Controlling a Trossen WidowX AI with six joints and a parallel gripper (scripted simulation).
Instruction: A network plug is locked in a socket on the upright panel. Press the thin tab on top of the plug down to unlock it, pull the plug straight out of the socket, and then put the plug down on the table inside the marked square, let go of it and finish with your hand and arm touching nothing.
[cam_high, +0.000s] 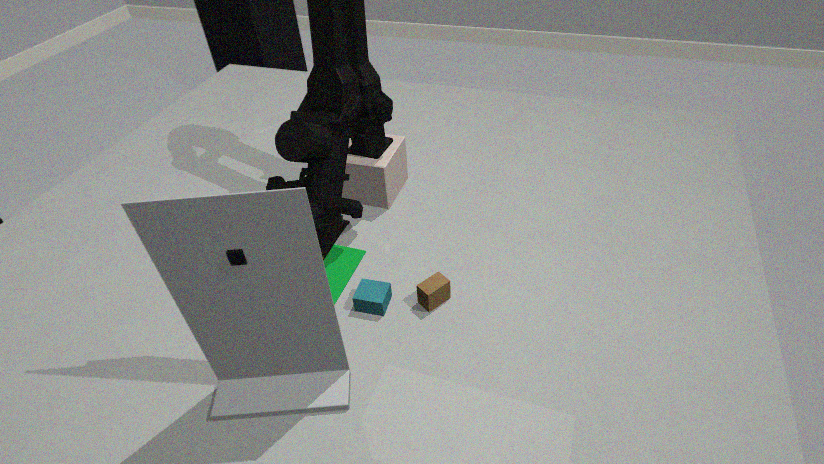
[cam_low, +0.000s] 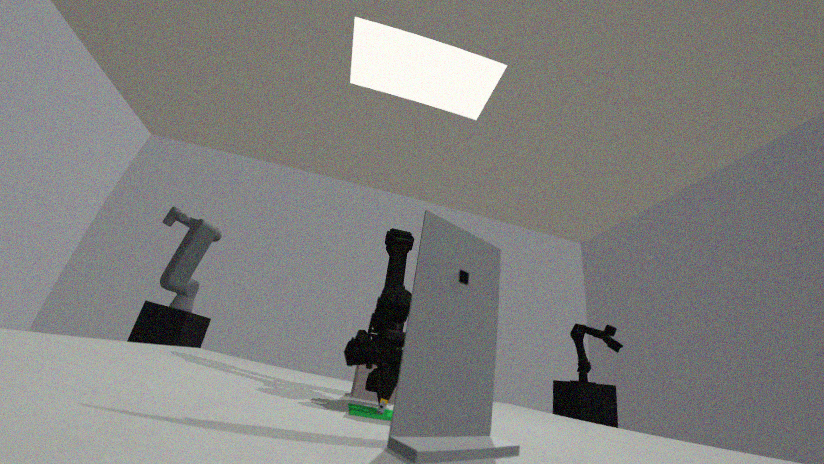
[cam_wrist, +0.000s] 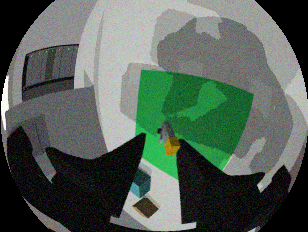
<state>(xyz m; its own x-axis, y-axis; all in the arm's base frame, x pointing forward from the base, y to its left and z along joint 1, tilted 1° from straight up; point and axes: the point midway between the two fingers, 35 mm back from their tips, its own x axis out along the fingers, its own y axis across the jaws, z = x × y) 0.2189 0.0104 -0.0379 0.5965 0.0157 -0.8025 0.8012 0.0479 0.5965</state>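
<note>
The plug (cam_low: 378, 412) (cam_wrist: 172, 146), grey with an orange end, is low at the green marked square (cam_high: 348, 262) (cam_low: 360, 410) (cam_wrist: 150, 95). It looks to rest inside the square. My gripper (cam_wrist: 161, 140) is open around it and points down. The plug's orange end is close to the right finger in the wrist view; whether they touch I cannot tell. In the top view the panel hides the fingertips and the plug. The upright grey panel (cam_high: 271, 311) (cam_low: 449, 345) has a dark square opening (cam_high: 236, 257) (cam_low: 463, 276) with no plug visible in it.
A teal block (cam_high: 371, 295) (cam_wrist: 141, 184) lies just outside the square, and a brown block (cam_high: 433, 291) (cam_wrist: 146, 207) lies beyond it. A pale box (cam_high: 369, 184) stands under the arm's base. Two other arms stand on dark pedestals (cam_low: 167, 325) (cam_low: 585, 400) in the background.
</note>
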